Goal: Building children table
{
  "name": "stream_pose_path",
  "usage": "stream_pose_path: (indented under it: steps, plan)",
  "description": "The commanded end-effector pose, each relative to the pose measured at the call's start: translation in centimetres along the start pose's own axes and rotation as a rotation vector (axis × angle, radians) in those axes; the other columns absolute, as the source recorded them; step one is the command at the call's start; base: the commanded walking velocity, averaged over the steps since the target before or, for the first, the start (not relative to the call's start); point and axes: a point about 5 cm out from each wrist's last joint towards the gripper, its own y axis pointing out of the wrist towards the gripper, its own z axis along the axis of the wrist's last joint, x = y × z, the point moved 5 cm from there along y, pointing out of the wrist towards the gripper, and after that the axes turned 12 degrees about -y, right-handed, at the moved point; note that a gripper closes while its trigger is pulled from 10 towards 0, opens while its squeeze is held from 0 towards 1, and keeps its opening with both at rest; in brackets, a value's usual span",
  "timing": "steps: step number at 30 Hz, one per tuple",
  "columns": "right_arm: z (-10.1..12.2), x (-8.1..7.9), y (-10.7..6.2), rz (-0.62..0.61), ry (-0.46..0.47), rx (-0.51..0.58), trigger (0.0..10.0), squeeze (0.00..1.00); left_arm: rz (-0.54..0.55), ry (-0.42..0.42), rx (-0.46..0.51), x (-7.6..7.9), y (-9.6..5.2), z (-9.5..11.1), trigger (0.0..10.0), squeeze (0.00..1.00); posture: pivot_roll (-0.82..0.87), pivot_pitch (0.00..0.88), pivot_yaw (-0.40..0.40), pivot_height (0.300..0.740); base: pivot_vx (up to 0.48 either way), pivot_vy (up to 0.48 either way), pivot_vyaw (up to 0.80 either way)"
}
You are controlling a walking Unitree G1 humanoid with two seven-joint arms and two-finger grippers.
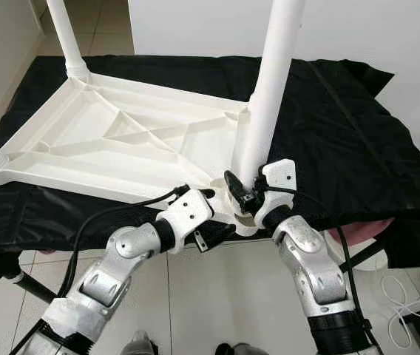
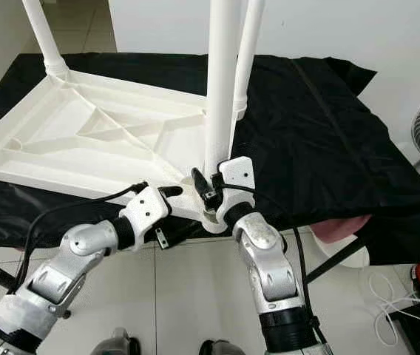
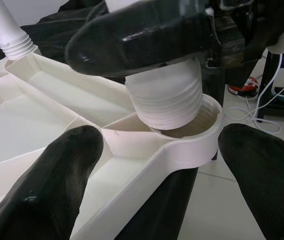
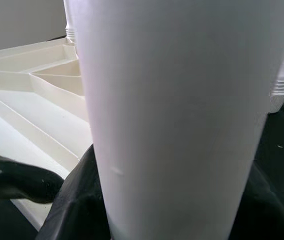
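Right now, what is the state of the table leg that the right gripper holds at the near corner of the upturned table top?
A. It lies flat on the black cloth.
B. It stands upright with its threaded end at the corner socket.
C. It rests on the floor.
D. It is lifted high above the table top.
B: the right gripper holds the white table leg upright, and the left wrist view shows its threaded end entering the corner socket.

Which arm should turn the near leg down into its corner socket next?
Right. The right gripper already clasps the near leg just above the socket; the left gripper straddles the tabletop corner, jaws open, not touching it.
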Motion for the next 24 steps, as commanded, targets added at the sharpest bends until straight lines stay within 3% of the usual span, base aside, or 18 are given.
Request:
stream_pose_path:
  steps: [1,2,12,24]
  plan:
    - [0.6,0.1,-0.2,-0.001,-0.019,0.028,10.0,0.0,0.069,-0.006,0.013,-0.7,-0.2,0.2,10.0,0.0,0.04,0.07,-0.069,0.74,0.0,0.0,0.0]
    - [0.6,0.1,-0.6,0.001,-0.021,0.033,10.0,0.0,0.063,-0.066,0.011,-0.7,-0.3,0.2,10.0,0.0,0.04,0.076,-0.067,0.74,0.0,0.0,0.0]
    - [-0.2,0.6,-2.1,0.005,0.0,0.09,10.0,0.0,0.085,-0.066,-0.011,-0.6,-0.8,0.1,10.0,0.0,0.05,0.088,-0.06,0.74,0.0,0.0,0.0]
    - [-1.0,-0.5,-1.7,0.089,-0.036,0.103,10.0,0.0,0.058,-0.099,-0.028,-0.1,-1.4,0.1,10.0,0.0,0.05,0.093,-0.06,0.74,0.0,0.0,0.0]
